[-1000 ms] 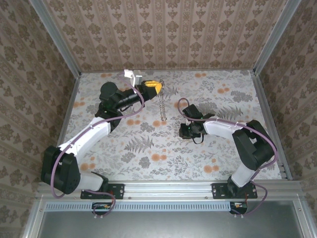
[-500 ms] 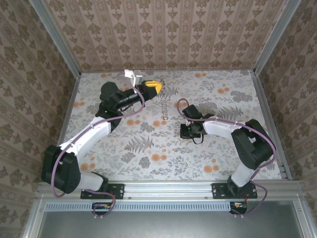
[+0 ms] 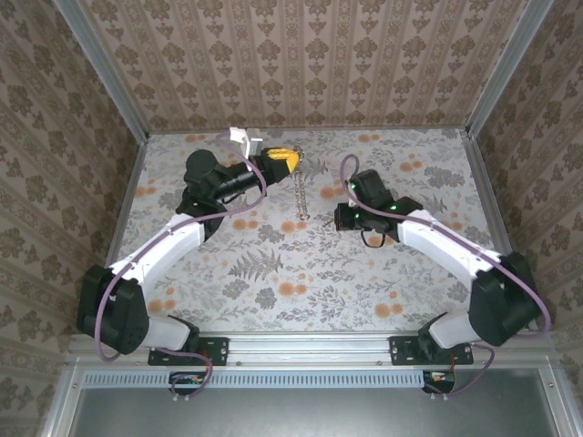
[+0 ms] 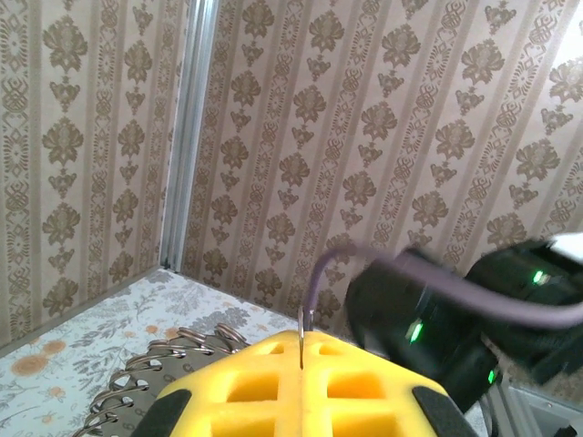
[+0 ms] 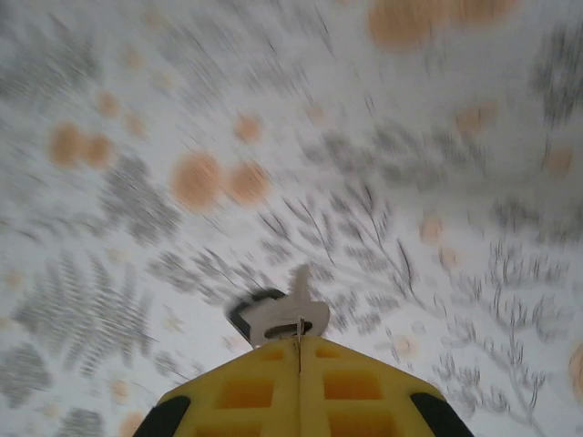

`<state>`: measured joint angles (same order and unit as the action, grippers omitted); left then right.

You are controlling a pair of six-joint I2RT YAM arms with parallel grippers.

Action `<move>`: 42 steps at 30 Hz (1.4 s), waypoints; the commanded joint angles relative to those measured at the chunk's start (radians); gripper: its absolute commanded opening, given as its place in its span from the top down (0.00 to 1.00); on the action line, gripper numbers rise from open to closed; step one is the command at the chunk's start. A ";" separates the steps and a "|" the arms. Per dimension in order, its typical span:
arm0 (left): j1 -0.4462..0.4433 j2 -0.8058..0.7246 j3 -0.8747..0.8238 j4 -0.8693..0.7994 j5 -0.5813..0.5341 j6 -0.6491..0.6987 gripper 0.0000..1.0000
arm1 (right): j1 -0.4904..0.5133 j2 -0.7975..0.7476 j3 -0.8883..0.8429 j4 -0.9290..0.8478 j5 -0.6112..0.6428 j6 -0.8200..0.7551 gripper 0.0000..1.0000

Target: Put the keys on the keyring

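My left gripper (image 3: 284,160) hovers near the back wall, its yellow fingers (image 4: 364,382) shut on the thin edge of the metal keyring (image 4: 301,326). A chain of linked rings (image 3: 300,193) hangs from it down toward the floral table; the same chain (image 4: 168,350) shows at left in the left wrist view. My right gripper (image 3: 341,218) sits right of the chain, raised above the table. In the blurred right wrist view its fingertips (image 5: 299,339) are shut on the key (image 5: 273,314), a small pale metal piece with a dark end, sticking out past the tips.
The floral tablecloth (image 3: 273,264) covers the table, walled by patterned panels at the back and both sides. The right arm's black wrist (image 4: 428,328) looms close in front of the left gripper. Purple cables loop off both arms.
The right gripper closed on the key, then lifted and swung toward the back and the hanging chain; its elbow swung out right. The left arm and keyring stayed put.
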<state>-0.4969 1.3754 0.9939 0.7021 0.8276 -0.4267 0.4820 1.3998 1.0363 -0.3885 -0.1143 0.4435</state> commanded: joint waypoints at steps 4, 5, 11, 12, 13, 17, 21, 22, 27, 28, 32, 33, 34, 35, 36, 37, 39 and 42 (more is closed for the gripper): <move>-0.003 0.019 0.079 -0.007 0.065 0.004 1.00 | -0.081 -0.113 0.050 0.173 -0.211 -0.084 1.00; -0.005 0.022 0.090 -0.021 0.069 0.011 1.00 | -0.094 -0.123 0.045 0.217 -0.249 -0.083 1.00; -0.018 0.046 0.171 -0.110 0.112 0.058 1.00 | -0.180 -0.158 0.020 0.441 -0.500 -0.056 1.00; -0.021 0.052 0.182 -0.128 0.119 0.066 1.00 | -0.192 -0.164 0.016 0.472 -0.538 -0.050 1.00; -0.024 0.054 0.195 -0.145 0.125 0.077 1.00 | -0.202 -0.171 0.016 0.497 -0.570 -0.044 1.00; -0.034 0.069 0.235 -0.221 0.143 0.122 1.00 | -0.227 -0.194 0.016 0.561 -0.662 -0.024 1.00; -0.044 0.077 0.262 -0.284 0.152 0.164 1.00 | -0.230 -0.220 0.023 0.564 -0.689 -0.019 1.00; -0.046 0.077 0.265 -0.289 0.154 0.167 1.00 | -0.230 -0.228 0.022 0.562 -0.689 -0.018 1.00; -0.054 0.086 0.270 -0.291 0.161 0.171 1.00 | -0.230 -0.264 0.013 0.558 -0.685 -0.010 1.00; -0.056 0.088 0.269 -0.291 0.164 0.171 1.00 | -0.230 -0.272 0.011 0.556 -0.683 -0.009 1.00; -0.064 0.092 0.265 -0.285 0.165 0.169 1.00 | -0.226 -0.290 0.007 0.551 -0.676 -0.009 1.00; -0.065 0.092 0.266 -0.285 0.165 0.169 1.00 | -0.226 -0.292 0.007 0.550 -0.675 -0.009 1.00; -0.066 0.092 0.266 -0.283 0.165 0.169 1.00 | -0.224 -0.293 0.008 0.548 -0.674 -0.009 1.00; -0.067 0.092 0.265 -0.282 0.165 0.169 1.00 | -0.223 -0.292 0.012 0.547 -0.674 -0.009 1.00; -0.069 0.091 0.265 -0.281 0.165 0.169 1.00 | -0.220 -0.290 0.014 0.546 -0.676 -0.009 1.00; -0.071 0.092 0.267 -0.282 0.165 0.169 1.00 | -0.214 -0.287 0.019 0.546 -0.676 -0.009 1.00; -0.074 0.092 0.269 -0.281 0.166 0.169 1.00 | -0.206 -0.280 0.025 0.544 -0.675 -0.011 1.00; -0.077 0.092 0.270 -0.282 0.165 0.169 1.00 | -0.193 -0.270 0.036 0.539 -0.670 -0.016 1.00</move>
<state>-0.5678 1.4673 1.2270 0.3889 0.9707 -0.2821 0.2760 1.1275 1.0519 0.1318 -0.7715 0.4229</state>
